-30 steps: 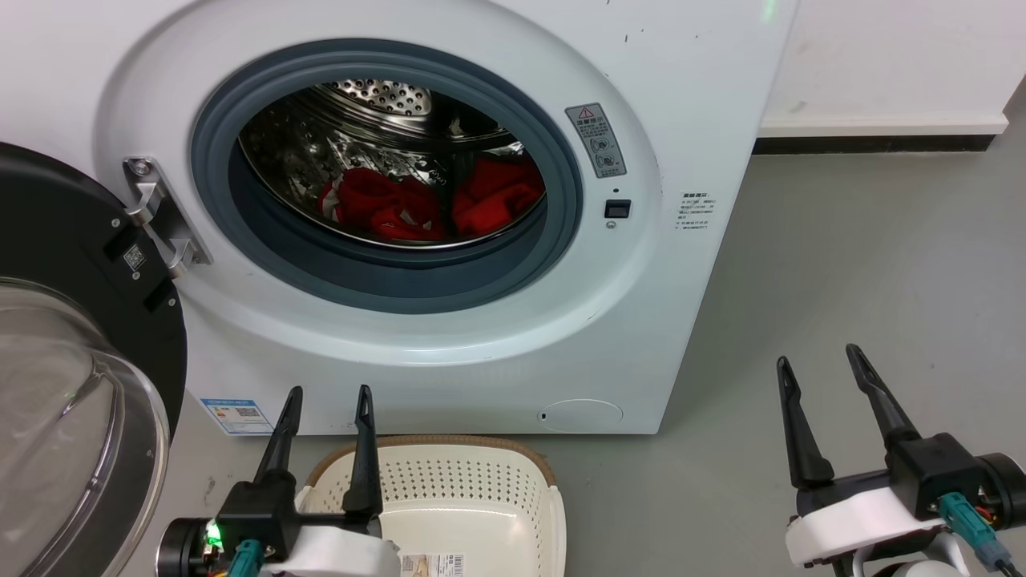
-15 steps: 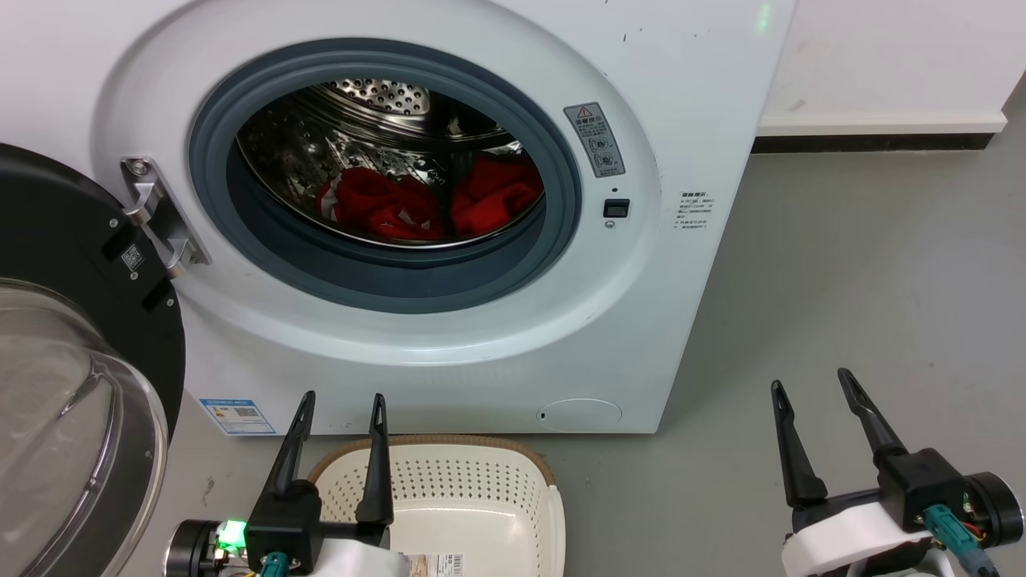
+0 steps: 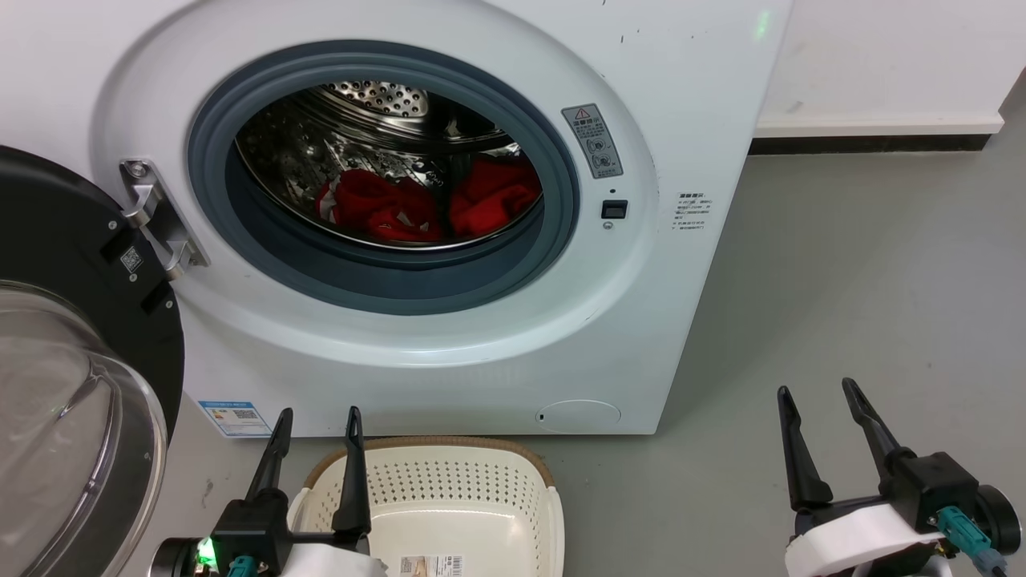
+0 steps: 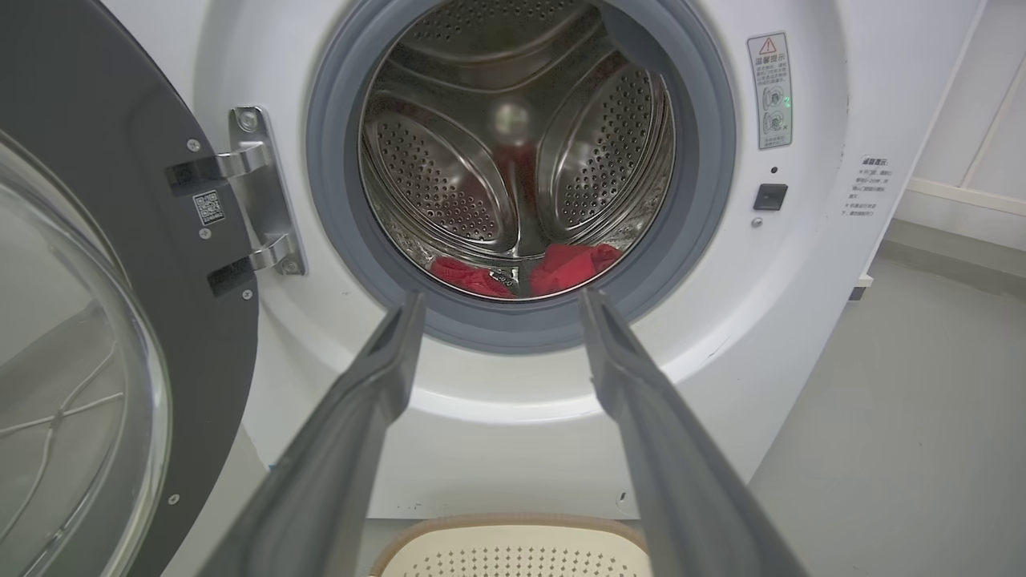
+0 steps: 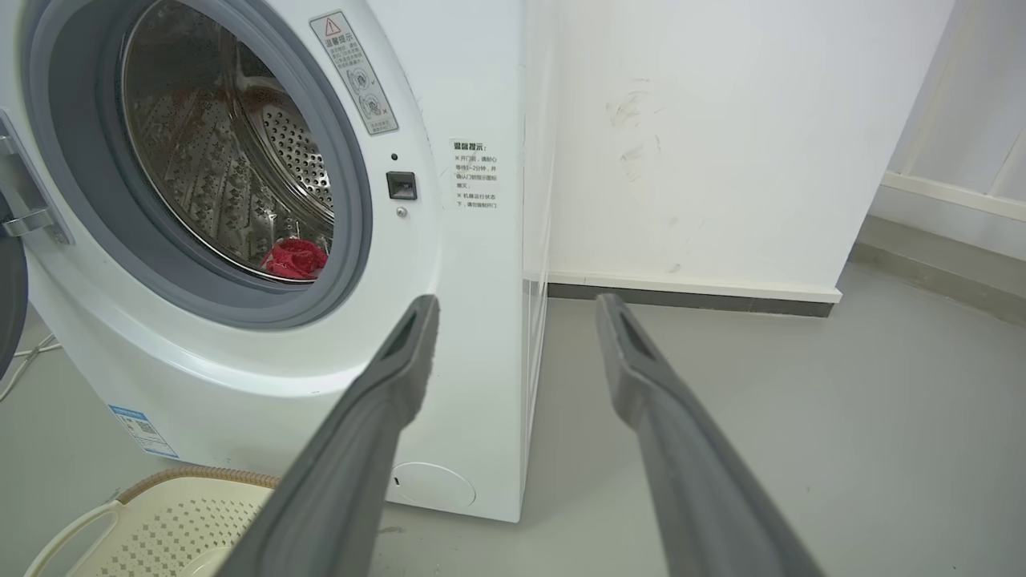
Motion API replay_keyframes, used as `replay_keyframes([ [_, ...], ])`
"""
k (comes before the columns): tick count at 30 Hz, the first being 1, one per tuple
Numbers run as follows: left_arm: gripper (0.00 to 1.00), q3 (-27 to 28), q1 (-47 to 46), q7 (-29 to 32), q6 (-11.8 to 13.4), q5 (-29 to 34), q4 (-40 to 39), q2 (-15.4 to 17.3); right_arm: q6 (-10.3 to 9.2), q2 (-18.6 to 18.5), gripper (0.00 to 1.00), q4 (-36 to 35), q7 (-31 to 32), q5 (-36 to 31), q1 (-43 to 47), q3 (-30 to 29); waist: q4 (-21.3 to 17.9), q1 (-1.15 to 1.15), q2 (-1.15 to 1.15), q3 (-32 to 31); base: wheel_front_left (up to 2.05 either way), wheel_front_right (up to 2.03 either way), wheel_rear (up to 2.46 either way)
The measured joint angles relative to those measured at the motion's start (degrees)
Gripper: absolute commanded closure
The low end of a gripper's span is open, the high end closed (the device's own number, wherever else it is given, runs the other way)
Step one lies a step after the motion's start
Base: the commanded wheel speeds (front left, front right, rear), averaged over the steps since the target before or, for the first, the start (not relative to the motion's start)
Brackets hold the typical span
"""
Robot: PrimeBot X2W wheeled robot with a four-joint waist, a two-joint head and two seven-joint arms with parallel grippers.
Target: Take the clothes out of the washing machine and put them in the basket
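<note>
1. Both red clothes (image 3: pixel 377 210) lie low in the drum (image 3: pixel 377 96) of the washing machine (image 3: pixel 689 120), side by side along a 9-to-3 line. Each is bunched, so I can't make out a long axis.
2. My left pincer (image 3: pixel 317 412) hangs over the left end of the basket's far rim. Its fingers are parted far less wide than either bundle and hold nothing. The clothes sit at its 12 to 1 o'clock, up through the porthole.
3. My right pincer (image 3: pixel 815 386) is equally spread and empty. It stands over bare floor (image 3: pixel 882 264) off the machine's right corner, with the clothes away at its 10 o'clock.
4. I judge the left arm the nearer and better lined up, since it only has to reach straight ahead over the grey gasket (image 3: pixel 385 280).
5. The left wrist view looks squarely into the drum, with both bundles just above the fingertips. The right wrist view looks in at a slant and catches one red bundle. The head view shows the open door (image 3: pixel 48 232) at 9 o'clock, and nothing lying in what I can see of the basket.
</note>
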Motion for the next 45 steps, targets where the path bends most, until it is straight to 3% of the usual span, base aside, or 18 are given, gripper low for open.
replay_keyframes([
  [20,0.00,0.32,0.21,0.00,-0.56,-0.88,1.37,-0.08,0.00,-0.01,0.00,0.97,0.00,2.34,-1.01,0.18,-1.51,0.00,0.00,-0.04,0.00,0.00,0.00],
  [24,0.00,0.85,0.01,0.00,-1.14,-0.35,1.86,-0.08,0.00,-0.01,0.00,0.75,0.01,3.01,-1.30,0.45,-2.70,0.00,0.00,1.27,0.00,0.00,0.00],
  [30,0.00,3.20,-4.72,-0.01,-4.24,0.43,3.61,0.22,-0.01,-0.04,0.00,-0.47,0.00,5.39,-4.00,2.03,-4.86,0.00,0.00,5.93,0.00,0.00,0.00],
  [38,0.00,5.89,-21.51,-0.02,-7.92,2.19,7.10,9.06,0.00,-0.07,0.00,-3.50,0.00,10.72,-9.39,4.58,-8.30,0.01,0.00,17.49,0.00,0.00,0.00],
  [44,0.00,4.99,-38.76,3.18,-9.45,1.87,16.08,17.26,0.00,-0.13,0.00,-4.77,0.00,13.94,-11.26,5.53,-10.80,0.01,0.00,26.49,0.00,0.00,0.00],
  [45,0.00,1.74,-48.72,8.93,-9.85,2.01,20.08,22.34,0.00,-0.15,0.00,-5.53,0.00,14.54,-12.38,6.55,-11.89,0.02,0.00,30.52,0.00,0.00,0.00],
])
